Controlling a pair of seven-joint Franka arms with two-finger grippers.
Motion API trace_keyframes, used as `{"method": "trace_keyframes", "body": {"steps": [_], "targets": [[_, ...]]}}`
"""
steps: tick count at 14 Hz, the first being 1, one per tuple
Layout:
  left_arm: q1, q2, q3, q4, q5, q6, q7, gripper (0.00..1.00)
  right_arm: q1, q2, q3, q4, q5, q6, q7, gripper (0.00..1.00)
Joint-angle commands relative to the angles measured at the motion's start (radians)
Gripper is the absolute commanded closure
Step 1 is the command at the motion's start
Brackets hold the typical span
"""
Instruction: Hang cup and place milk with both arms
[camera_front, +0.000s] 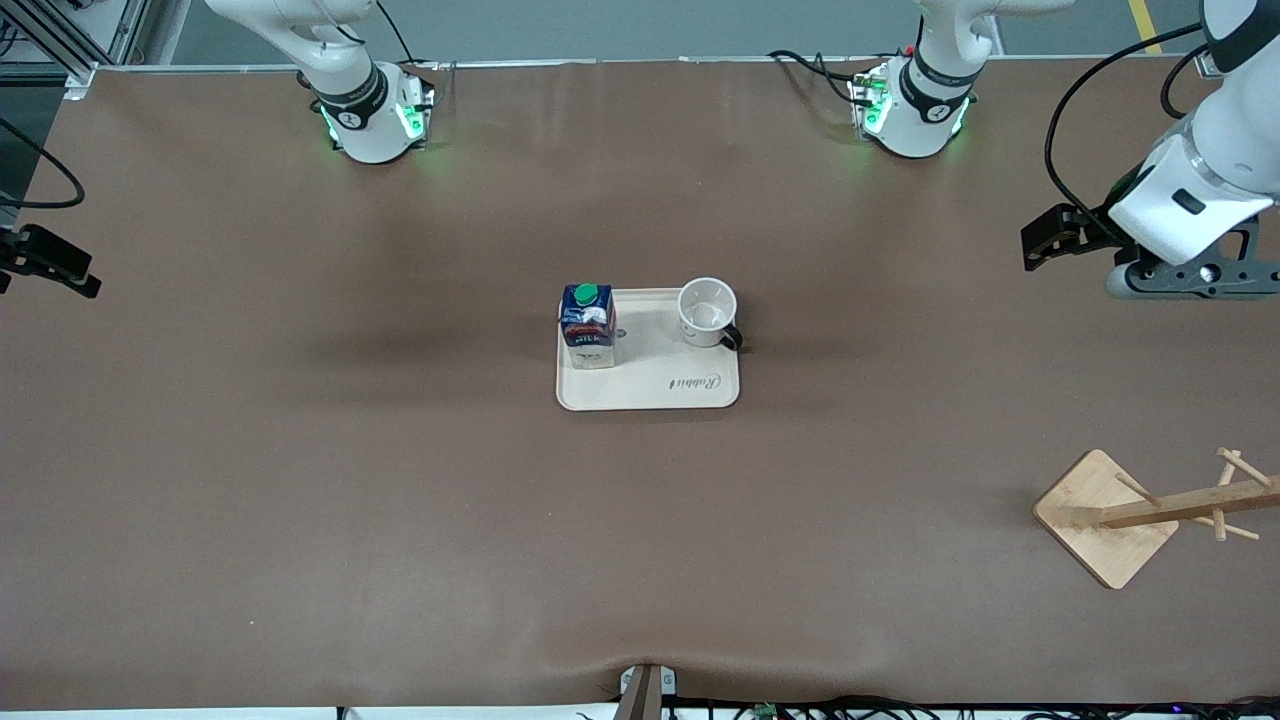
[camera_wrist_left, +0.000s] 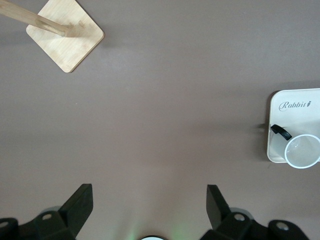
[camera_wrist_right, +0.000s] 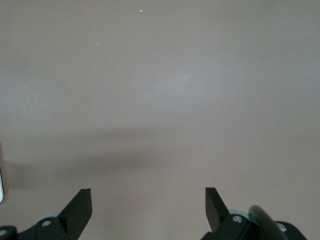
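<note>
We see the brown table (camera_front: 300, 500) with the cream tray (camera_front: 650, 390) at its middle, the wooden rack (camera_front: 1150, 510) standing near the left arm's end and closer to the front camera, and both arms waiting up at their own ends of the table. On the tray the milk (camera_front: 588, 328) stands upright toward the right arm's end and the cup (camera_front: 708, 312) sits mouth-up toward the left arm's end, so we judge nothing done yet: hanging the cup and placing the milk both remain. The left gripper (camera_wrist_left: 150, 210) and the right gripper (camera_wrist_right: 148, 210) hang over bare table, jaws spread apart and empty.

brown table (camera_front: 300, 480); grey floor (camera_front: 640, 25)
</note>
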Motion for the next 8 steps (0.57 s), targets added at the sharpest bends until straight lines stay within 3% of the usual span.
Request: {"method": "trace_keyframes", "body": {"steps": [1,8], "targets": [[-0.003,0.015,-0.002,0.028,0.020,-0.002,-0.002,0.00,-0.023,0.004,0.017,0.012,-0.002,-0.008,-0.002,0.00],[0.036,0.030,0.007,0.037,-0.018,-0.004,0.012,0.00,-0.022,0.004,0.017,0.012,-0.002,-0.008,-0.002,0.00]]}}
